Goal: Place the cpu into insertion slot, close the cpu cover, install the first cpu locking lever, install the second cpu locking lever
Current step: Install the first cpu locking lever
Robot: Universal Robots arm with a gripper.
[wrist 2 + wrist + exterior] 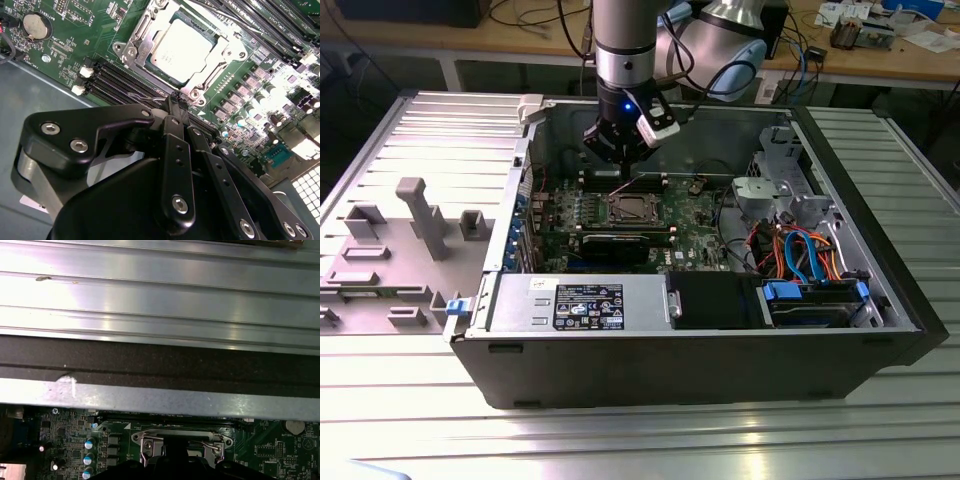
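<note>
In the exterior view, the end effector (620, 172) hangs inside the open computer case (840, 345), just above the insertion slot (632, 208).

In the second wrist view, its fingers (176, 106) are pressed together at the socket's edge. Just beyond them the cpu (183, 46) lies seated, framed by the closed cpu cover (222, 50).

In the first wrist view, the cover's rim (175, 436) sits just ahead of the end effector.

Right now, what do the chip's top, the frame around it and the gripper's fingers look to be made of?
The cpu has a matte silvery-grey top, probably plated metal, with soft glare. The cpu cover looks like bright stamped steel, shiny at its edges. The gripper fingers look black, matte, anodised metal or hard plastic, held with silver screws.
</note>
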